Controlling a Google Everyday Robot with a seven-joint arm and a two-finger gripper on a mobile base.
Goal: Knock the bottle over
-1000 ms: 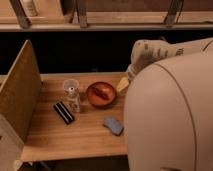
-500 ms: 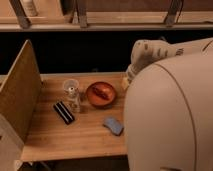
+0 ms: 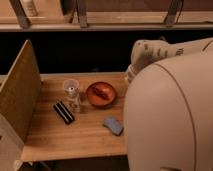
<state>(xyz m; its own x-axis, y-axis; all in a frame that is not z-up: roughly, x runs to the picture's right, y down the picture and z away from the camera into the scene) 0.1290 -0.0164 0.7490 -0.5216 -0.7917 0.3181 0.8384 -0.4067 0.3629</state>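
The hand (image 3: 129,75) has stayed just right of the bowl (image 3: 101,94); I cannot tell its grip. The bottle (image 3: 73,95) looks light; push near its rim.

Robot lab — claw (image 3: 128,76) at table (image 3: 75,136) edge

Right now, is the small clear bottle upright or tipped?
Upright: the bottle stands, rim up. The gripper is right of the red bowl.

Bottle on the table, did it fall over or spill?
Nothing stands out. The bottle stands upright beside the red bowl, nothing spilled. The tool is right of the bowl, mostly hidden behind the arm.
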